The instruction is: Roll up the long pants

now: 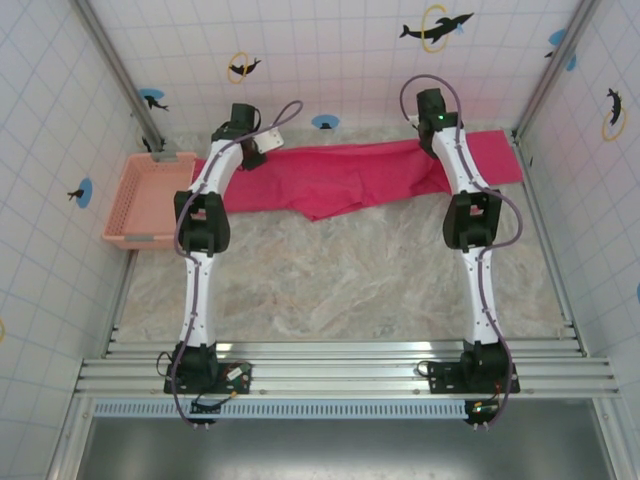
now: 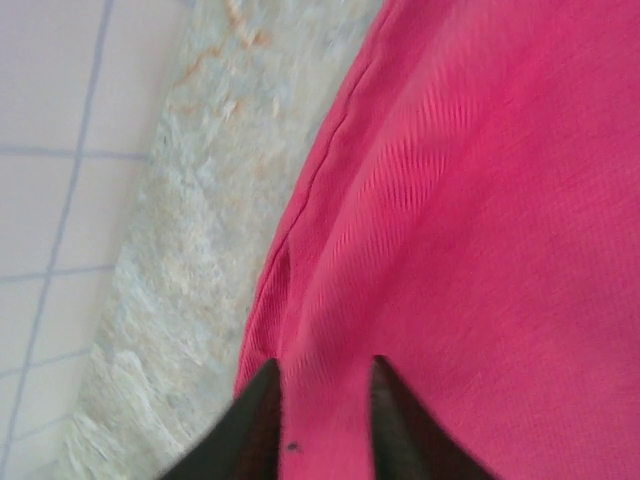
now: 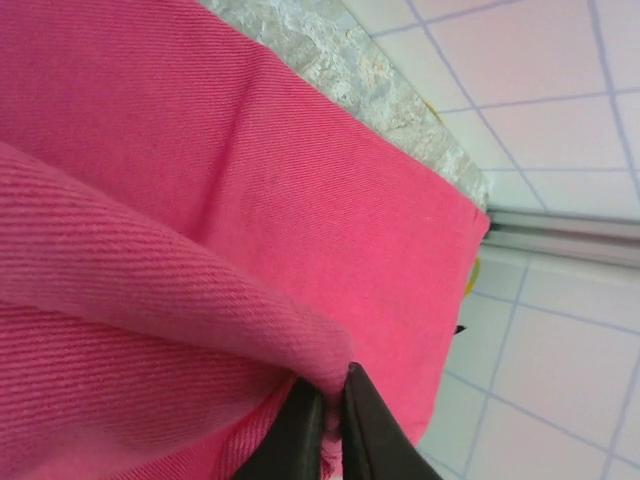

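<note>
The long pants (image 1: 340,175) lie as a bright magenta strip along the far edge of the table, with a loose flap hanging toward the middle. My left gripper (image 2: 324,363) hovers over their left end, close to the hem, open, with a raised fold of cloth (image 2: 480,200) at the gap between its fingers. At the right part of the pants, my right gripper (image 3: 332,378) is just opening on a raised fold of the cloth (image 3: 200,150), a thin ridge between its fingertips. Both arms reach far forward over the table.
A pale pink lattice basket (image 1: 150,200) stands at the table's left edge, just left of the pants' end. Tiled walls close in the back and both sides. The marbled tabletop (image 1: 340,280) stretches from the pants to the arm bases.
</note>
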{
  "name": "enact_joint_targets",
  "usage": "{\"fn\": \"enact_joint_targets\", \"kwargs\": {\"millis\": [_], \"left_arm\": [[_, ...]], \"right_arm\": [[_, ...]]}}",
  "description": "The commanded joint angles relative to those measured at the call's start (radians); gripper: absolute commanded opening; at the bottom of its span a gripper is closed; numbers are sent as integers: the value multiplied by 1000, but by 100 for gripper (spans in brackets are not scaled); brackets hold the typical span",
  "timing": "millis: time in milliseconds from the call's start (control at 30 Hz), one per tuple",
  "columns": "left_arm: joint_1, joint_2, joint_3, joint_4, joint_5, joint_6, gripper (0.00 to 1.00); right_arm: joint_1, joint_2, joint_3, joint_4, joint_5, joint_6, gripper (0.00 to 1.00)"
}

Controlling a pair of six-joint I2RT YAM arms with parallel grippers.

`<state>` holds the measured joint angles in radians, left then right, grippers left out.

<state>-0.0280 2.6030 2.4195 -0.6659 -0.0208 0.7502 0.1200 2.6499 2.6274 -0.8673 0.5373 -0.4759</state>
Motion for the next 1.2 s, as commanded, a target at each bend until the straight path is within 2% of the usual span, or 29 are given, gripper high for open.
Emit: {"fn": "enact_joint_targets", "kwargs": {"millis": [0, 133, 167, 267, 433, 500, 633, 700, 800, 1000, 1167], "left_arm": [[21, 39, 36, 60, -45, -44, 43], [20, 58, 56, 95, -39, -104, 77], [20, 58, 61, 100, -33, -121, 97], [16, 46, 66, 119, -65, -151, 97], [17, 1, 34, 127, -57, -194, 97], [30, -4, 15, 131, -33, -227, 97], [76, -18, -8, 129, 60, -351, 97], [84, -45, -37, 126, 59, -370, 97], [86, -93, -85, 121, 42, -385, 97], [73, -160, -197, 109, 24, -408, 97], [48, -184, -263, 101, 18, -399, 97]], "right_arm": [[-6, 46, 39, 85, 38, 60, 25], [1, 73, 48, 148, 55, 97, 59], [2, 77, 56, 171, 72, 115, 65], [-14, 66, 114, 152, 63, 174, 73], [-75, -74, 107, -30, 0, 299, 74], [-79, -162, 39, -102, -31, 321, 73], [-53, -334, -186, -121, -92, 300, 73], [-55, -388, -253, -161, -131, 309, 73], [-80, -414, -318, -193, -210, 316, 72], [-125, -412, -382, -249, -291, 292, 69], [-117, -425, -467, -243, -370, 284, 67]]}}
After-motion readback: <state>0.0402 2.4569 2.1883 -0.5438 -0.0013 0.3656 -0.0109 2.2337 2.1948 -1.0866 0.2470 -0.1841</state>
